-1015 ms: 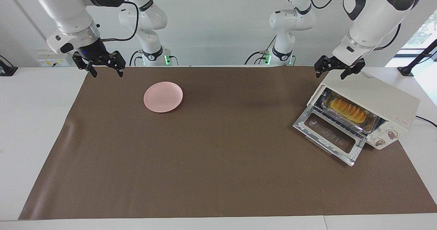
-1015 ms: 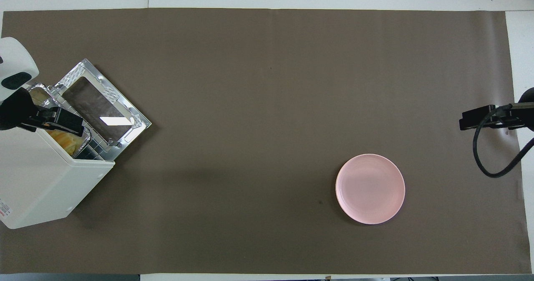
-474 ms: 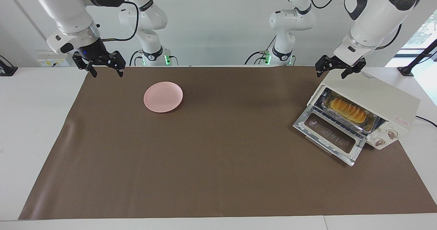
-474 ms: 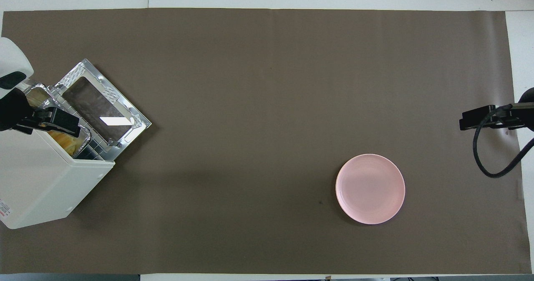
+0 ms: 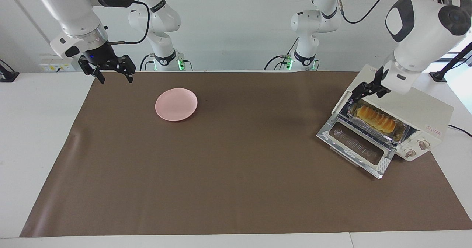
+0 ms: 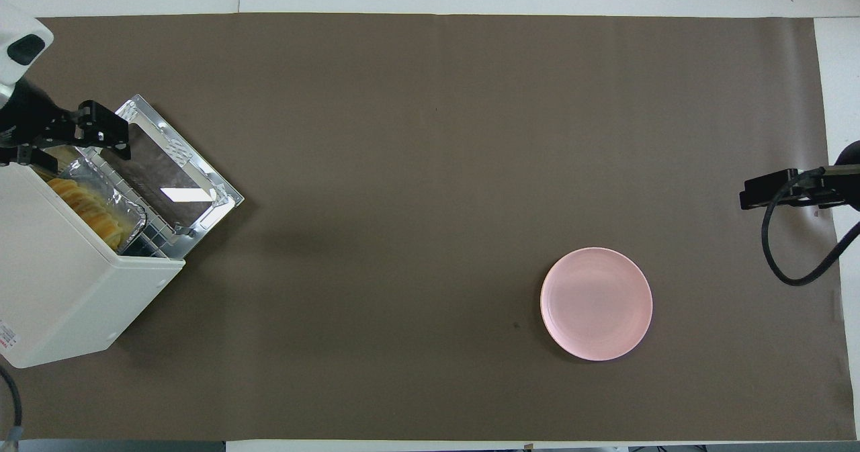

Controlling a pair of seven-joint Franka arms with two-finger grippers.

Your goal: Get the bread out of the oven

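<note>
Toaster oven (image 5: 413,109) at the mat's left-arm edge, door down, bread (image 5: 376,118) inside, left gripper (image 5: 365,90) at its mouth, fingers wide open, right gripper (image 5: 108,69) open, empty, waiting over the opposite corner.

Both arms raised, neither gripper holding anything.

Left arm enters from the 1 o'clock corner of the facing view, forearm angled down toward 8 o'clock; wrist pitched so the left gripper (image 5: 365,92) (image 6: 80,129) points downward toward 8 o'clock, high above the table surface. Fingers of this gripper fully open. Right arm comes in at 11 o'clock in the facing view, wrist bent down and slightly toward 4 o'clock; right gripper (image 5: 108,74) (image 6: 772,193) hangs in the air, pointing down, its two fingers (image 5: 100,78) spread wide apart. This arm waits.
</note>
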